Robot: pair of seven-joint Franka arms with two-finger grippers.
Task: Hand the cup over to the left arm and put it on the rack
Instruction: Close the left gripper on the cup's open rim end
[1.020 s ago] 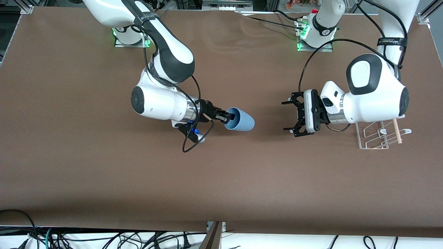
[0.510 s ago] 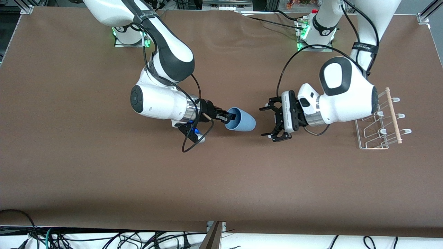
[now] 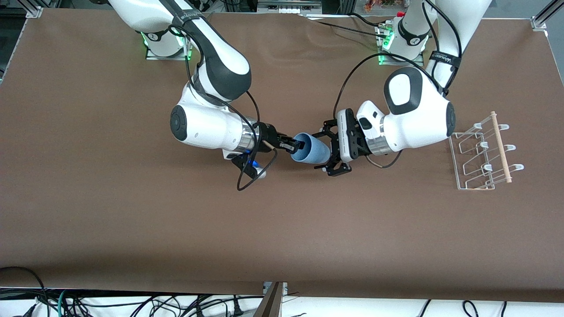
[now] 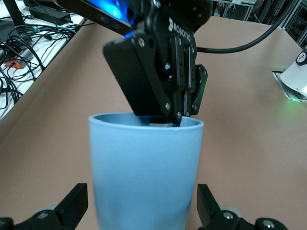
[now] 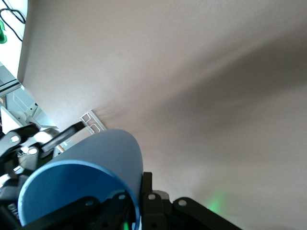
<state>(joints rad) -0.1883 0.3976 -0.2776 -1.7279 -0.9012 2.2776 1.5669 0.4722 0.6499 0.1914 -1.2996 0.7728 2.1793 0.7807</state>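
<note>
The light-blue cup [image 3: 312, 150] hangs on its side above the middle of the table. My right gripper [image 3: 294, 145] is shut on the cup's rim, one finger inside and one outside, as the right wrist view shows [image 5: 136, 199]. My left gripper [image 3: 329, 149] is open around the cup's closed end, with its fingers [image 4: 72, 206] apart from the cup's sides [image 4: 144, 172]. The white wire rack [image 3: 481, 154] with its wooden dowel stands toward the left arm's end of the table.
The brown table [image 3: 282, 229] carries only the rack. Both arm bases [image 3: 401, 44] stand along the table's edge farthest from the front camera. Cables lie below the table's near edge.
My left gripper has swung from over the rack's side to the cup and now straddles its closed end. My right gripper has shifted the cup slightly toward it.
</note>
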